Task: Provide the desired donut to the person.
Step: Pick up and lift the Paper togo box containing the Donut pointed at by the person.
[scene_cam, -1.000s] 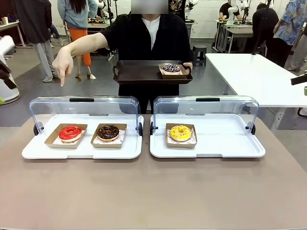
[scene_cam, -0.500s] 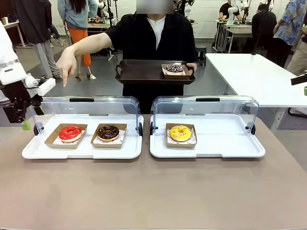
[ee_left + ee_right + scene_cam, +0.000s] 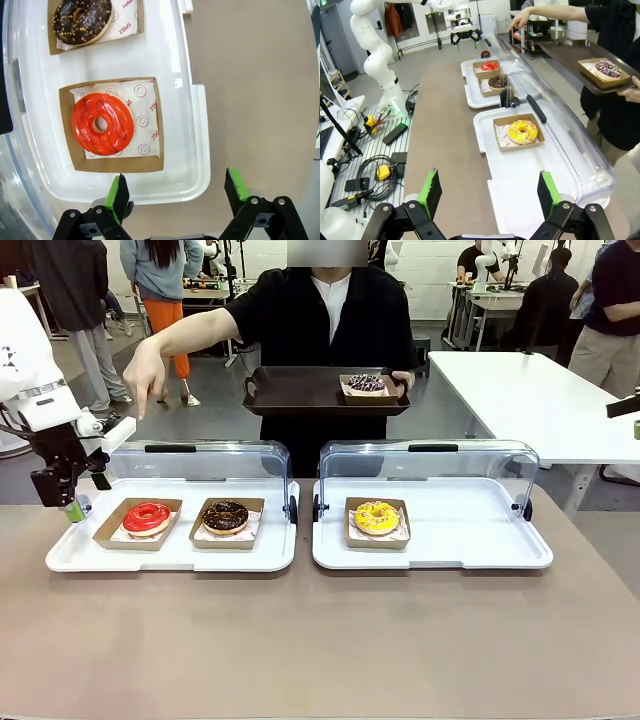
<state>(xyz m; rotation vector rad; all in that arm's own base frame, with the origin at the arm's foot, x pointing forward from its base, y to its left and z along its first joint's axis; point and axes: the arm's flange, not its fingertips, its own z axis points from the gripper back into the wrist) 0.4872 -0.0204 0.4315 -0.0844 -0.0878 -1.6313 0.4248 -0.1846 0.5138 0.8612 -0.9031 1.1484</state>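
**A:** What is the left wrist view giving you that the front view isn't?

**B:** It is looking straight down on the red donut [image 3: 102,123]. The donut is sitting on smiley-printed paper in a brown card tray [image 3: 117,165], at one end of a white tray [image 3: 200,140]. The left gripper [image 3: 177,186] is hovering just short of it. Its fingers are spread wide, one over the white tray's rim and the other over bare table.

**A:** And what is the front view adding?

**B:** It is showing the person [image 3: 330,320] standing across the table. One hand [image 3: 145,370] is pointing a finger downward above the red donut's end of that tray. The other is holding up a dark tray [image 3: 290,395] carrying a sprinkled donut [image 3: 366,383]. A chocolate donut [image 3: 226,515] is lying beside the red one. A yellow donut [image 3: 376,517] is sitting alone in the second white tray [image 3: 470,540]. The clear lids [image 3: 200,465] are standing open behind both.

**A:** How is the right gripper [image 3: 489,189] looking?

**B:** Its own wrist view is showing the fingers wide apart. It is hanging up beyond the end of the second tray, well apart from the yellow donut.

**A:** What about the surface and the room?

**B:** The table [image 3: 320,640] is showing as plain matte brown. A white table [image 3: 520,380] is standing off to the right, and other people are standing at benches farther back. Cables [image 3: 370,170] are lying on the grey metal bench near the left arm's base.
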